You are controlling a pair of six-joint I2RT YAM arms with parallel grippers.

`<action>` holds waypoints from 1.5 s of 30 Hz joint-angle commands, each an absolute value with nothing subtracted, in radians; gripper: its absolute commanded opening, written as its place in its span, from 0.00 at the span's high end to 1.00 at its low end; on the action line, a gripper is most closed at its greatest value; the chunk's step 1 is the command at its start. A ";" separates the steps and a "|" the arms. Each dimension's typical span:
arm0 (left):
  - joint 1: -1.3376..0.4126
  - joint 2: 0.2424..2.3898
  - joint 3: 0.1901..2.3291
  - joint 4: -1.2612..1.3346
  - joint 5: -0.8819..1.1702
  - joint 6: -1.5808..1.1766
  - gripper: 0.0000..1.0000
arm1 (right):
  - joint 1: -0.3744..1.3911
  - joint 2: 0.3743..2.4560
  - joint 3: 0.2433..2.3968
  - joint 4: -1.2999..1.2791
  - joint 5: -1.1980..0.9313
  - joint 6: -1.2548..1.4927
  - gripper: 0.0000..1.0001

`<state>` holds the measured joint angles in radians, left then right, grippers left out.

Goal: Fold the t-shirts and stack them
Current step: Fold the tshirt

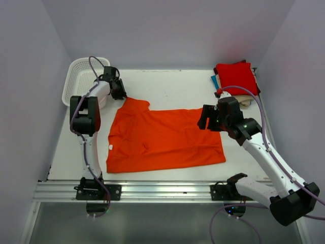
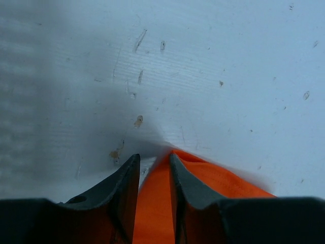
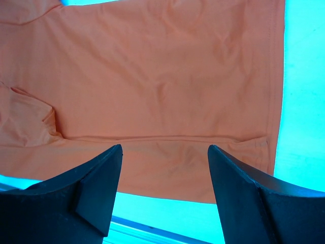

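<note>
The bright orange t-shirt (image 1: 162, 140) lies spread flat across the white table (image 1: 172, 81), collar end to the left. My left gripper (image 1: 123, 94) sits at the shirt's far left sleeve corner. In the left wrist view the left gripper (image 2: 154, 162) has its jaws narrowed onto a fold of the orange t-shirt (image 2: 152, 203), low against the table. My right gripper (image 1: 203, 122) hovers open above the shirt's far right part. In the right wrist view the right gripper (image 3: 165, 152) is wide apart over the orange t-shirt (image 3: 162, 76), with nothing between its fingers.
A folded red t-shirt (image 1: 236, 76) lies on a stack at the far right corner, with a blue edge (image 1: 215, 81) under it and a beige bit (image 1: 246, 103) showing nearer. A white mesh basket (image 1: 81, 76) stands at the far left corner, just behind the left arm.
</note>
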<state>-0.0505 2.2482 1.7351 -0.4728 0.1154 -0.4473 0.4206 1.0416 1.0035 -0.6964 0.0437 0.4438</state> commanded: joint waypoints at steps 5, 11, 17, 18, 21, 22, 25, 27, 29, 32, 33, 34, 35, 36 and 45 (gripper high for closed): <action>-0.035 2.258 1.712 -0.391 0.259 -0.436 0.64 | 0.425 1.049 1.002 -0.719 0.069 0.436 0.28; -0.017 2.255 1.666 -0.350 0.325 -0.465 0.53 | 0.425 1.054 0.999 -0.719 0.081 0.436 0.28; -0.002 2.256 1.643 -0.321 0.388 -0.486 0.51 | 0.425 1.066 0.997 -0.712 0.080 0.436 0.28; -0.002 2.260 1.643 -0.318 0.400 -0.491 0.51 | 0.425 1.066 0.997 -0.710 0.080 0.436 0.28; -0.002 2.276 1.646 -0.298 0.454 -0.505 0.52 | 0.425 1.071 0.996 -0.710 0.081 0.434 0.28; -0.002 2.278 1.646 -0.290 0.465 -0.506 0.52 | 0.423 1.072 0.996 -0.709 0.081 0.434 0.28; -0.002 2.298 1.652 -0.285 0.489 -0.508 0.56 | 0.425 1.078 0.996 -0.709 0.083 0.434 0.28; -0.002 2.312 1.657 -0.281 0.505 -0.509 0.59 | 0.425 1.080 0.996 -0.707 0.084 0.433 0.28; -0.002 2.318 1.657 -0.279 0.514 -0.509 0.66 | 0.425 1.084 0.994 -0.706 0.086 0.430 0.30; -0.002 2.318 1.655 -0.279 0.511 -0.506 0.81 | 0.425 1.091 0.989 -0.703 0.110 0.431 0.34; -0.002 2.316 1.652 -0.279 0.511 -0.505 0.86 | 0.423 1.092 0.989 -0.703 0.150 0.434 0.38; -0.002 2.313 1.652 -0.276 0.508 -0.505 0.95 | 0.423 1.101 0.992 -0.706 0.178 0.454 0.43; -0.002 2.312 1.651 -0.275 0.506 -0.505 1.00 | 0.422 1.107 0.997 -0.713 0.219 0.466 0.48; 0.000 2.309 1.651 -0.275 0.506 -0.505 1.00 | 0.422 1.117 1.005 -0.721 0.256 0.482 0.58; 0.041 2.221 1.600 -0.219 0.538 -0.526 1.00 | 0.278 1.317 1.080 -0.683 0.489 0.577 0.70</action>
<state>0.0227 2.2833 1.6276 -0.2386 0.5465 -0.5228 0.3405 1.2579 1.0317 -0.7147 0.3855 0.5316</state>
